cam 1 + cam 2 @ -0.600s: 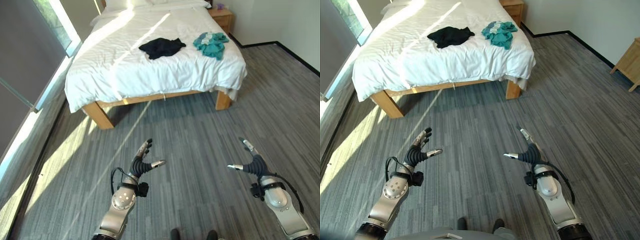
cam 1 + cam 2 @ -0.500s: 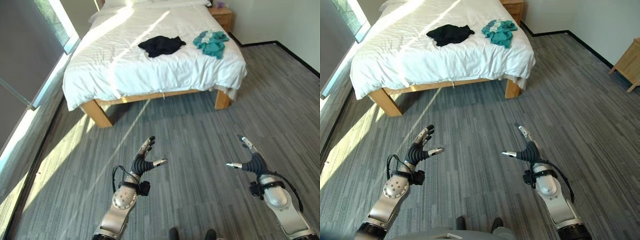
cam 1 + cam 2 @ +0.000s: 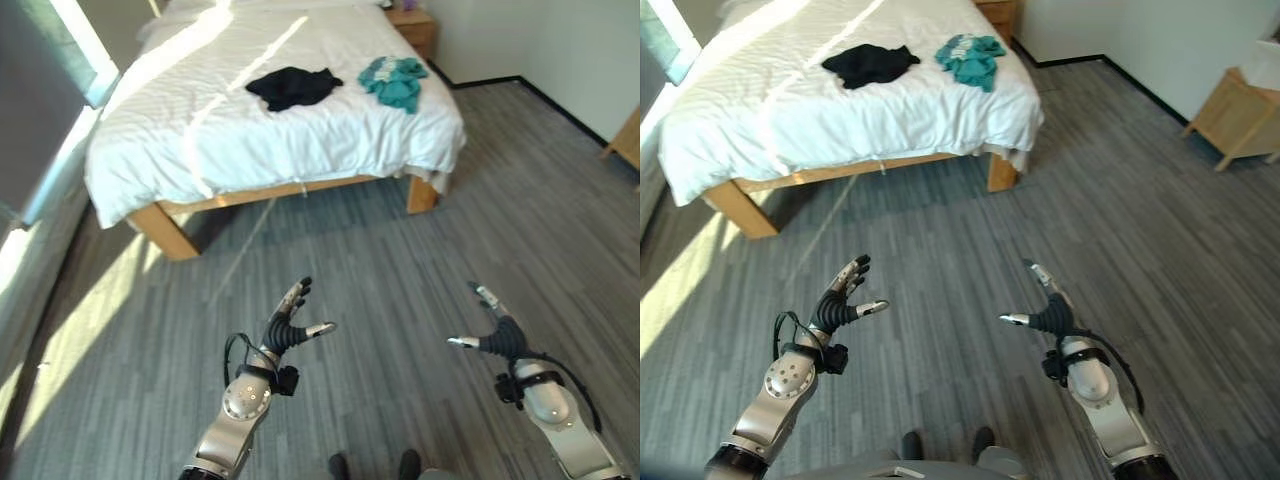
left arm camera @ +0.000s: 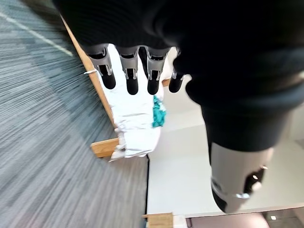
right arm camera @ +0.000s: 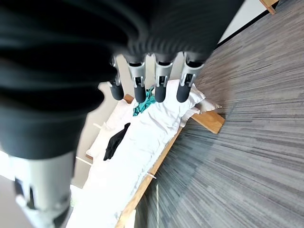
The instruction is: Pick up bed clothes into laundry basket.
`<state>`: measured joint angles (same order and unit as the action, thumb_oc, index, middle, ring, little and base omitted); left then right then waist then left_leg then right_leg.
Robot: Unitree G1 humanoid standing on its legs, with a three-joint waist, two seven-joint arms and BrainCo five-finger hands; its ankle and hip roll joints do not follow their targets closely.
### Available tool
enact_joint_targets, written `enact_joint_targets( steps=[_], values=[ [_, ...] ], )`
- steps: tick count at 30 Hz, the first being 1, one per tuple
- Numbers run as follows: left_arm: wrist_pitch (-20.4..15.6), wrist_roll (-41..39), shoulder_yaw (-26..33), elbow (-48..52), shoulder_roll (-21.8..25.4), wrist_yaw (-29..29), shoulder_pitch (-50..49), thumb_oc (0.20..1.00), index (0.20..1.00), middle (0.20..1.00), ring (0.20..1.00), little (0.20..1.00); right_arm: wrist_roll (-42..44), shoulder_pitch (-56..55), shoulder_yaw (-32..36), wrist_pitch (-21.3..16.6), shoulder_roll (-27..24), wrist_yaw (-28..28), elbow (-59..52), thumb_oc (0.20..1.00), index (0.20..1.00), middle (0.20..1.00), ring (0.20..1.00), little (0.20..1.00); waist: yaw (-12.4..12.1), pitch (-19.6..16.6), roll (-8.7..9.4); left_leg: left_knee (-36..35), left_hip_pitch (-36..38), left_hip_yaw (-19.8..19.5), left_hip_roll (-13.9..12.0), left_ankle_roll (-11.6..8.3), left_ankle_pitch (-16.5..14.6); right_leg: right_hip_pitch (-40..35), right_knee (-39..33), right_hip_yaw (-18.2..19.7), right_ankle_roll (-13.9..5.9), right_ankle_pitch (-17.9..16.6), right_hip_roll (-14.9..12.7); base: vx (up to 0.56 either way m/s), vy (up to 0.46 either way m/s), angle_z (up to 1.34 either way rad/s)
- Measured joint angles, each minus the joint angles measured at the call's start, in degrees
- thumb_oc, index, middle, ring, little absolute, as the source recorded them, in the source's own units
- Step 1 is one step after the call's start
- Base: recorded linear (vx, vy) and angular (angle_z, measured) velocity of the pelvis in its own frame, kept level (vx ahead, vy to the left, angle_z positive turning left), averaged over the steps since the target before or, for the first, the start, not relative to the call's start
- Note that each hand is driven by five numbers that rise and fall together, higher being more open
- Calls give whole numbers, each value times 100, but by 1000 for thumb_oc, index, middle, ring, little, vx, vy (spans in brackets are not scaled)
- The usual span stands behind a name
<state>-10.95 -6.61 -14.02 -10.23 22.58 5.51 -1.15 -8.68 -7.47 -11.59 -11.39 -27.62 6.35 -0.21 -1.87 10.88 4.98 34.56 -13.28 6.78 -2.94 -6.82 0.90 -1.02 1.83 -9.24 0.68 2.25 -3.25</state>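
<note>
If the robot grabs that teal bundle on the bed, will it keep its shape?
Probably not: the teal garment lies crumpled in loose folds on the white bed, so it likely sags and drapes. It looks light, and could trail unevenly from one pinch.

Two garments (image 3: 293,87) (image 3: 392,82) side by side on bed (image 3: 200,140), nightstand (image 3: 412,22) behind

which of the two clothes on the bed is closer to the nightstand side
The teal garment, crumpled near the bed's right edge, on the side of the wooden nightstand. The black garment lies to its left, nearer the middle of the white cover.
</note>
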Motion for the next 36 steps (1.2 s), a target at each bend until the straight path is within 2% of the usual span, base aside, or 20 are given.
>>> enact_joint_targets(
  steps=[2, 3, 4, 7, 9, 12, 15, 16, 18, 19, 21, 23, 25, 27, 29, 30, 31, 32, 34, 36],
  values=[
    [-14, 2, -149, 3, 6, 96, 226, 1000, 1000, 1000, 1000, 1000, 15, 66, -9, -5, -35, 4, -10, 1000, 1000, 1000, 1000, 1000, -21, 148, 116, 930, -769, -391, -28, 13, 523, 43, 20, 71, 41, -33, -16, 218, -65, -46],
    [-14, 2, -167, 28, 7, 94, 241, 1000, 1000, 1000, 1000, 1000, 15, 78, -22, -5, -28, -1, -39, 1000, 1000, 1000, 1000, 1000, -48, 161, 135, 706, -817, -411, -26, 16, 418, 85, 3, 106, 43, -34, -16, 377, 60, -43],
    [-15, 2, -203, 45, -18, 100, 258, 1000, 1000, 1000, 1000, 1000, 13, 87, -20, -11, -68, 3, -64, 1000, 1000, 1000, 1000, 1000, -11, 185, 91, 178, -833, -408, -2, 17, 325, 159, -32, 226, 43, -35, 36, 542, 133, -56],
    [-23, 2, -350, -12, -272, 114, 284, 1000, 1000, 1000, 1000, 1000, 9, 380, -37, 44, -88, 10, 243, 1000, 1000, 1000, 1000, 1000, -92, 216, -279, -3130, -189, -252, -273, 55, 404, 79, -478, 615, 2, -195, 321, 499, 84, -69],
    [-23, 3, -436, -216, -422, 107, 383, 1000, 1000, 1000, 1000, 1000, 4, 431, -60, 78, -125, 41, 382, 1000, 1000, 1000, 1000, 1000, -160, 256, -500, -3782, -162, -245, -410, -38, 458, -124, -705, 673, 26, -263, 491, 384, 45, -36],
    [-9, 1, -424, -367, -600, 105, 264, 1000, 1000, 1000, 1000, 1000, -30, 408, -174, 90, -143, 38, 404, 1000, 1000, 1000, 1000, 1000, -478, 259, -619, -3931, -155, -137, -466, -57, 471, -305, -749, 1055, 60, -280, 511, 514, 137, -65],
    [-9, 2, -397, -317, -591, 106, 110, 1000, 1000, 1000, 1000, 1000, -42, 389, -300, 90, -201, -21, 337, 1000, 1000, 1000, 1000, 1000, -668, 188, -723, -3931, 87, -151, -452, 7, 470, -474, -744, 1457, -129, -100, 454, 364, 78, -75],
    [-7, 2, -360, -269, -583, 101, 76, 1000, 1000, 1000, 1000, 1000, -47, 380, -394, 90, -204, -60, 279, 1000, 1000, 1000, 1000, 1000, -712, 208, -611, -3933, 218, -66, -357, 116, 790, -557, -728, 1541, -269, 63, 317, 432, 83, -67],
    [27, 3, -392, -202, -468, 87, 142, 1000, 1000, 1000, 1000, 1000, -72, 358, -511, 85, -182, -144, 265, 1000, 1000, 1000, 1000, 1000, -726, 260, -374, -3764, 341, 135, -220, 610, 797, -231, 511, 1372, -638, 594, 109, 360, 125, -35],
    [37, 3, -424, -163, -355, 83, 180, 1000, 1000, 1000, 1000, 1000, -154, 307, -546, 87, -130, -178, 236, 1000, 1000, 1000, 1000, 1000, -652, 259, -245, -3682, 445, 166, -121, 772, 702, 110, 1550, 1276, -1022, 857, -19, 371, 183, 18],
    [45, 9, -544, -134, -196, 95, 300, 1000, 1000, 1000, 1000, 1000, -218, 234, -488, 94, -21, -208, 63, 1000, 1000, 1000, 1000, 1000, -558, 295, -105, -3500, 712, 147, 63, 875, 292, 656, 3293, 1318, -1364, 452, -134, 492, 202, 31],
    [42, 19, -594, -9, -73, 86, 293, 1000, 1000, 1000, 1000, 1000, -224, 178, -449, 82, 113, -229, -7, 1000, 1000, 1000, 1000, 1000, -301, 316, -170, -3600, 1117, -166, 129, 1081, 162, 944, 4180, 848, -1314, 308, -407, 628, 131, 56],
    [40, 11, -584, 137, -59, 87, 333, 1000, 1000, 1000, 1000, 1000, -223, 140, -445, 89, 124, -261, -180, 1000, 1000, 1000, 1000, 1000, -177, 337, -245, -3759, 1372, -443, 142, 1137, 77, 1194, 3779, 338, -1175, 620, -552, 743, 13, 69],
    [36, 4, -574, 118, -41, 80, 407, 1000, 1000, 1000, 1000, 1000, -219, 172, -405, 84, 158, -281, -226, 1000, 1000, 1000, 1000, 1000, 99, 335, -295, -3778, 1375, -748, 132, 1011, 179, 1185, 2516, 83, -1106, 646, -539, 632, -81, 98],
    [38, 2, -586, -78, -173, 65, 499, 1000, 1000, 1000, 1000, 1000, -201, 183, -390, 93, 155, -277, -175, 1000, 1000, 1000, 1000, 1000, 261, 303, -316, -3829, 1470, -1054, 159, 1106, -108, 1374, 1117, 48, -1029, 356, -432, 539, -68, 84],
    [41, 2, -575, -129, -166, 51, 507, 1000, 1000, 1000, 1000, 1000, -200, 165, -392, 97, 195, -277, -163, 1000, 1000, 1000, 1000, 1000, 357, 297, -318, -3867, 1530, -1198, 176, 1020, -70, 1388, 365, 18, -1007, -33, -411, 607, -91, 67],
    [33, 2, -537, -230, -217, 39, 487, 1000, 1000, 1000, 1000, 1000, -201, 137, -411, 102, 206, -278, -143, 1000, 1000, 1000, 1000, 1000, 348, 262, -255, -3815, 1603, -1279, 182, 1194, -386, 1698, -24, -4, -1071, -398, -465, 824, -137, 67],
    [44, 2, -518, -296, -242, 36, 445, 1000, 1000, 1000, 1000, 1000, -202, 136, -403, 111, 227, -279, -129, 1000, 1000, 1000, 1000, 1000, 399, 258, -263, -3787, 1667, -1383, 157, 1095, -499, 1783, -388, -53, -1082, -634, -519, 455, -82, 48],
    [42, 2, -484, -303, -258, 0, 257, 1000, 1000, 1000, 1000, 1000, -211, 31, -392, 134, 231, -281, -105, 1000, 1000, 1000, 1000, 1000, 548, 204, -209, -3853, 2044, -1651, 73, 875, -751, 1775, -636, -130, -1099, -870, -679, 477, -129, 72],
    [43, 2, -476, -302, -216, -50, 110, 1000, 1000, 1000, 1000, 1000, -230, -192, -373, 142, 232, -296, -116, 1000, 1000, 1000, 1000, 1000, 655, 35, -118, -3918, 2270, -1903, -4, 677, -967, 1631, -400, -39, -1160, -728, -755, 447, -127, 90]
  ],
)
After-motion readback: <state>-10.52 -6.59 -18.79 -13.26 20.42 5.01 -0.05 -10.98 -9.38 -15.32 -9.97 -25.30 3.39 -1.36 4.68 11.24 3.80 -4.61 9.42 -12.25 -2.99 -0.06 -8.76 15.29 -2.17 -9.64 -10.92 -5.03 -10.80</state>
